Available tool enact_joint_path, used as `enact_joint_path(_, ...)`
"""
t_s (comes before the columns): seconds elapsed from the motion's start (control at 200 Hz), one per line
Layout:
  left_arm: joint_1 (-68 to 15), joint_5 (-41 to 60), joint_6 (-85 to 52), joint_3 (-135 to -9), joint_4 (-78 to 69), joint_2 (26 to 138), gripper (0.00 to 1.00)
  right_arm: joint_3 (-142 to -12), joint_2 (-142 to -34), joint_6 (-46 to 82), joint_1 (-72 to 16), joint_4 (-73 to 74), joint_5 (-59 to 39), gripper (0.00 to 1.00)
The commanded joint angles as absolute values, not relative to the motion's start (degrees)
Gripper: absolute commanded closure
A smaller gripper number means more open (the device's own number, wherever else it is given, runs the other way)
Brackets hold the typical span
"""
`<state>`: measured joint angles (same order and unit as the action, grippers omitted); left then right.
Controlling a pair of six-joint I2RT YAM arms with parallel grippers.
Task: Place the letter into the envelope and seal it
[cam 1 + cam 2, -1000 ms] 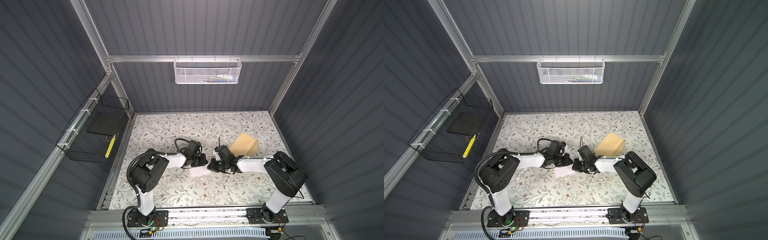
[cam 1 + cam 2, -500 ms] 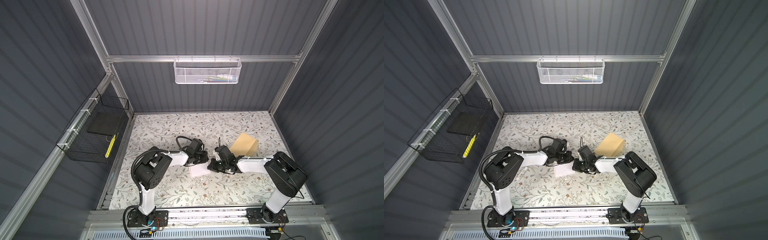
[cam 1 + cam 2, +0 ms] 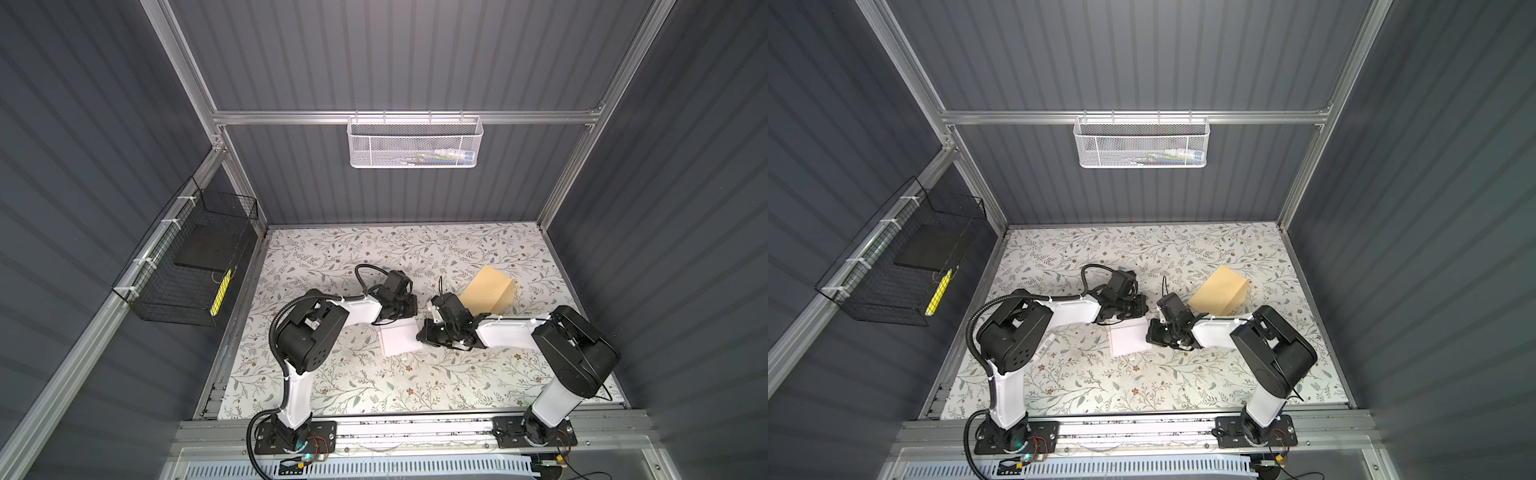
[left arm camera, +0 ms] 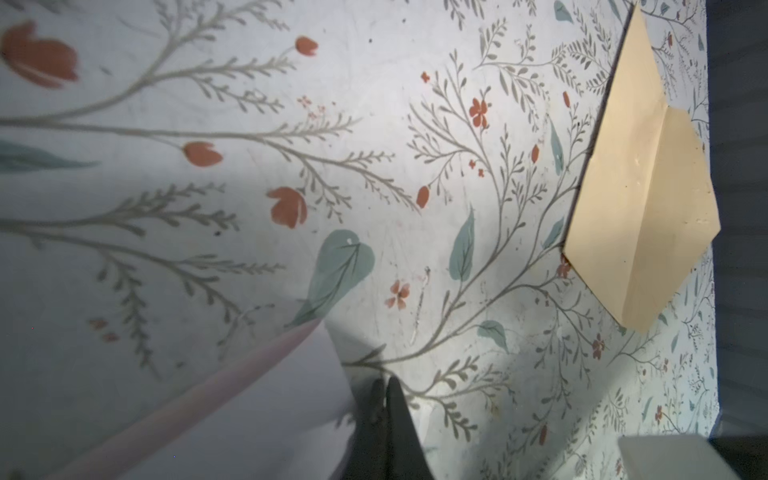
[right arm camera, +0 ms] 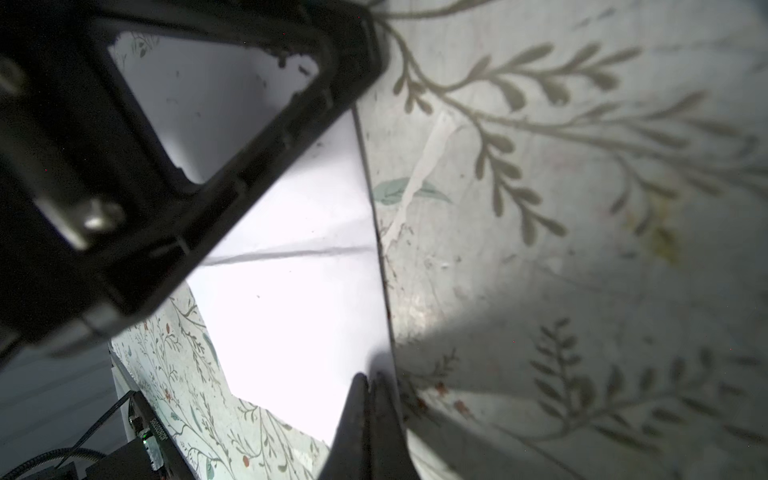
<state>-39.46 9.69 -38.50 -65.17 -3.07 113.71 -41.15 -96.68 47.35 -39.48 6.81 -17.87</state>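
Observation:
The letter [image 3: 398,338] [image 3: 1126,337], a white creased sheet, lies on the floral table between both arms. The tan envelope [image 3: 488,291] [image 3: 1222,291] rests farther back on the right, apart from both grippers, its flap angled up. My left gripper [image 3: 412,315] [image 4: 384,384] is shut, its tips on the table right beside the letter [image 4: 249,415] at its far edge; no paper shows between them. My right gripper [image 3: 420,336] [image 5: 370,379] is shut too, tips resting on the letter [image 5: 291,311] just inside its right edge. The envelope [image 4: 644,187] appears in the left wrist view.
A white mesh basket [image 3: 415,143] hangs on the back wall and a black wire basket [image 3: 187,266] on the left wall. A small white stick [image 3: 1047,345] lies on the table by the left arm's elbow. Dark walls close in the table on three sides.
The left arm's elbow swung a little to the right, its gripper edged toward the letter's far corner, and its jaws closed the last bit. The right arm and the letter stayed put.

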Motion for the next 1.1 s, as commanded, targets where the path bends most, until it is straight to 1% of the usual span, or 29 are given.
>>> enact_joint_path(0.0, -38.0, 7.5, -35.7, -65.0, 1.3, 115.1, 0.93, -40.1, -96.0, 47.4, -39.8, 4.6, -16.5, 1.00)
enact_joint_path(0.155, -37.0, 8.3, -34.7, -63.7, -0.9, 114.1, 0.92, -40.0, -96.0, 47.6, -39.8, 4.3, -16.3, 1.00)
enact_joint_path(0.385, -36.4, 14.3, -37.1, -62.4, -6.5, 109.4, 0.88, -39.9, -95.9, 48.0, -39.8, 4.3, -16.2, 1.00)
enact_joint_path(0.56, -37.1, 18.1, -40.1, -60.3, -7.9, 105.5, 0.87, -39.8, -95.8, 47.9, -39.9, 4.2, -16.2, 1.00)
enact_joint_path(0.83, -38.2, 16.4, -43.0, -53.7, -8.0, 102.8, 0.91, -39.1, -95.1, 48.1, -39.9, 4.4, -16.0, 1.00)
enact_joint_path(1.096, -39.1, 16.6, -43.3, -52.9, -9.7, 105.0, 0.92, -39.0, -95.3, 48.3, -40.0, 4.7, -15.9, 1.00)
